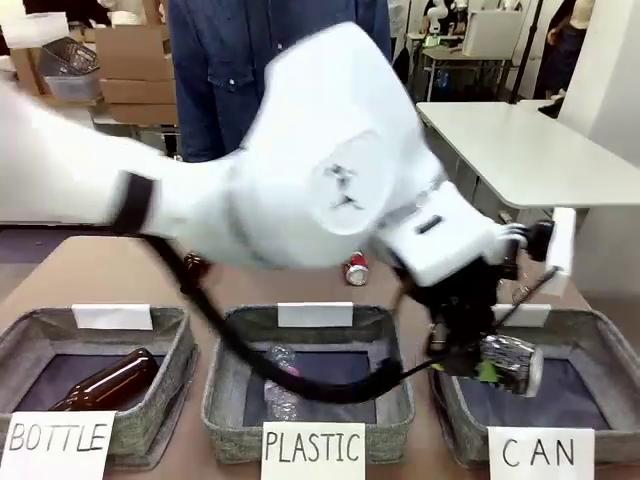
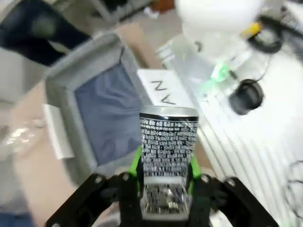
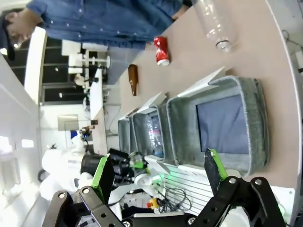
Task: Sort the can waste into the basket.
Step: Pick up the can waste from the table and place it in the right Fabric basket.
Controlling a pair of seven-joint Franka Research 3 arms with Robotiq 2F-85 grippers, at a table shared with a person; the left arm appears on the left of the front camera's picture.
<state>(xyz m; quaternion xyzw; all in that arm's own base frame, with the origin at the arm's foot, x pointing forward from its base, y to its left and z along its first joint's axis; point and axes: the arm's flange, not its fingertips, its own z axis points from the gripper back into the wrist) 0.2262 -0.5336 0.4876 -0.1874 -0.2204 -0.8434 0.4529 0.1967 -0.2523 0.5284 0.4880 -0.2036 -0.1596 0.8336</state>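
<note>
Tabletop point(image 1: 90, 275): basket point(image 1: 608, 340) beneath black can point(image 1: 510, 365)

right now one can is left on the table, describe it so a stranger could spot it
On the table, look beyond the middle basket signed PLASTIC. The red can sits there, small, metal, with white lettering, unlike the brown bottle and clear bottle also out there.

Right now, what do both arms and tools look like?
Left arm: glossy white with rounded joint housings, a black band around it, and a black cable looping beneath. Left tool: black linkage body with visible bolts, green pads. Right tool: same black linkage fingers, green pads at the tips.
</note>
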